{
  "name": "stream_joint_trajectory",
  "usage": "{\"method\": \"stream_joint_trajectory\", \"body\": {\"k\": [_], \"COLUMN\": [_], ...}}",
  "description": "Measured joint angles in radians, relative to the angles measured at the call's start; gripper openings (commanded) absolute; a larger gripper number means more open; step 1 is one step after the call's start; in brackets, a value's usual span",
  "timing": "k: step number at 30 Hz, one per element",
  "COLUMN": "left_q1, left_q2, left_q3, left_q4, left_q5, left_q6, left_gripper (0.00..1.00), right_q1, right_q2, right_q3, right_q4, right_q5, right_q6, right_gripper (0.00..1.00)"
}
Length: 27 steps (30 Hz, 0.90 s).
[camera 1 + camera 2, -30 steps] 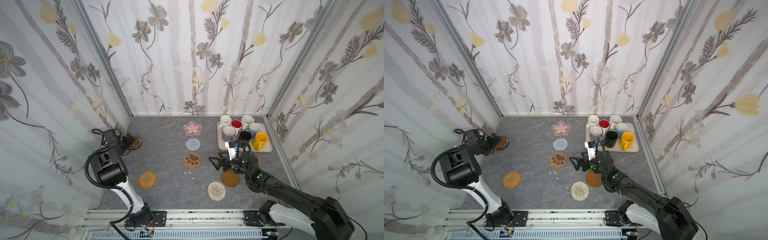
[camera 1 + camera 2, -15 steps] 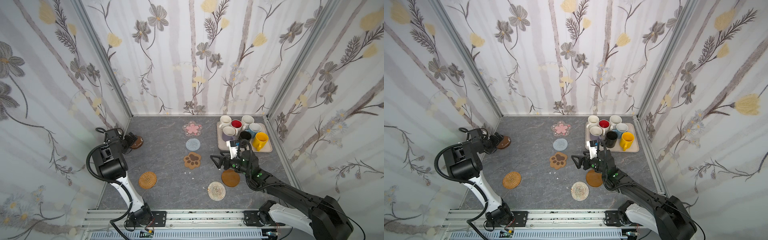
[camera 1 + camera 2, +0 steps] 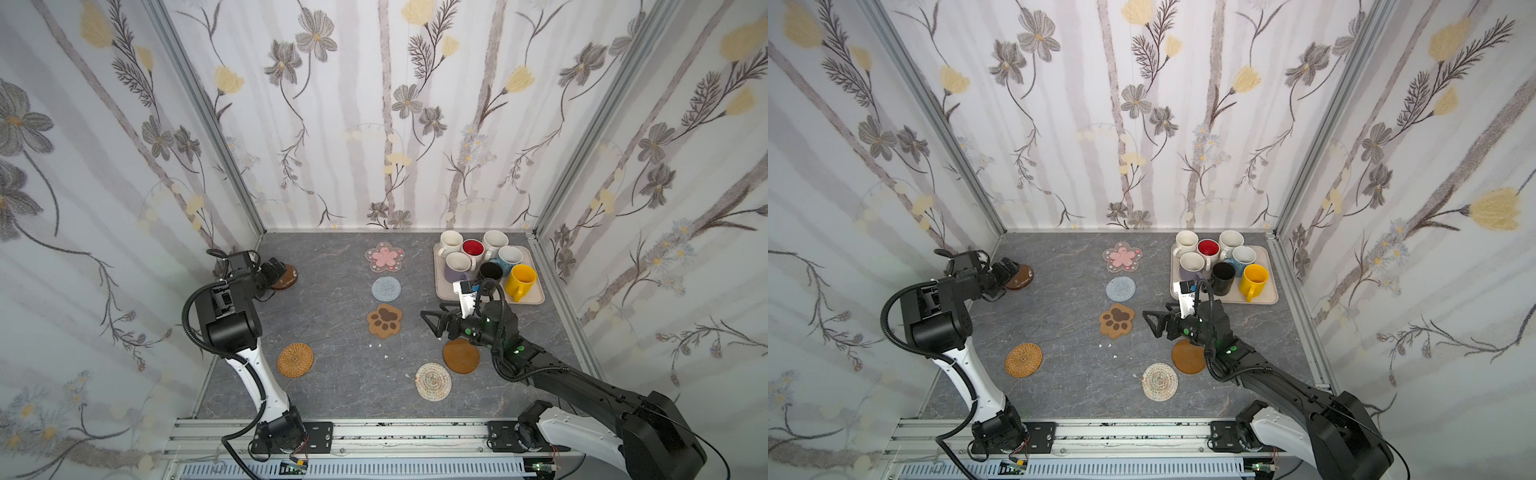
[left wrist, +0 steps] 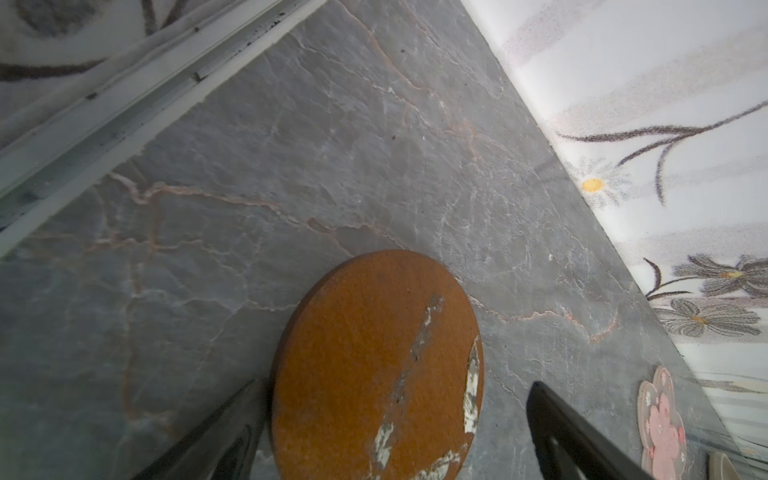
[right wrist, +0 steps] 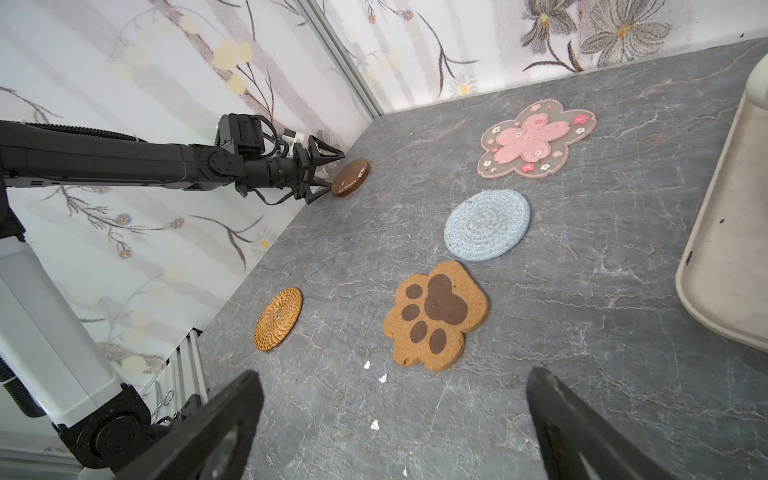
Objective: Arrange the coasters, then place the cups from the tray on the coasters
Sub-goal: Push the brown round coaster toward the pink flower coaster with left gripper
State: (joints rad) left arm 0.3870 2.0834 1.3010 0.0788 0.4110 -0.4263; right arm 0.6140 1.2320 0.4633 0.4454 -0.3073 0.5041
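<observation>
Mid-left, the left gripper (image 3: 275, 272) gapes around a brown disc (image 3: 289, 277) near the wall (image 3: 187, 208). The right gripper (image 3: 430, 323), agape, faces the paw coaster (image 3: 385, 320) mid-frame.

No writing, number or brand is legible in any view. A white block (image 3: 464, 291) with a blue patch on the right arm (image 3: 582, 382), right of centre in both top views, is too small to read.
</observation>
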Motion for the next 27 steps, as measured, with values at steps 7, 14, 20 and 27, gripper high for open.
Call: {"method": "stream_joint_trajectory", "body": {"k": [7, 14, 20, 27], "left_q1": [-0.074, -0.161, -0.18, -0.17], "left_q2": [0.043, 0.108, 0.147, 0.205], "left_q3": [0.055, 0.136, 0.191, 0.271], "left_q4": [0.015, 0.041, 0.05, 0.05], "left_q5": [0.0, 0.0, 0.001, -0.006], "left_q6": [-0.031, -0.055, -0.074, -0.063], "left_gripper": [1.0, 1.0, 1.0, 1.0], "right_q1": [-0.005, -0.006, -0.008, -0.004], "right_q2": [0.002, 0.026, 0.044, 0.026], "right_q3": [-0.002, -0.002, -0.002, -0.016], "right_q4": [0.004, 0.007, 0.011, 0.011], "right_q5": [-0.001, -0.005, -0.008, 0.031], "right_q6": [0.004, 0.012, 0.019, 0.018], "right_gripper": [1.0, 0.99, 1.0, 1.0]}}
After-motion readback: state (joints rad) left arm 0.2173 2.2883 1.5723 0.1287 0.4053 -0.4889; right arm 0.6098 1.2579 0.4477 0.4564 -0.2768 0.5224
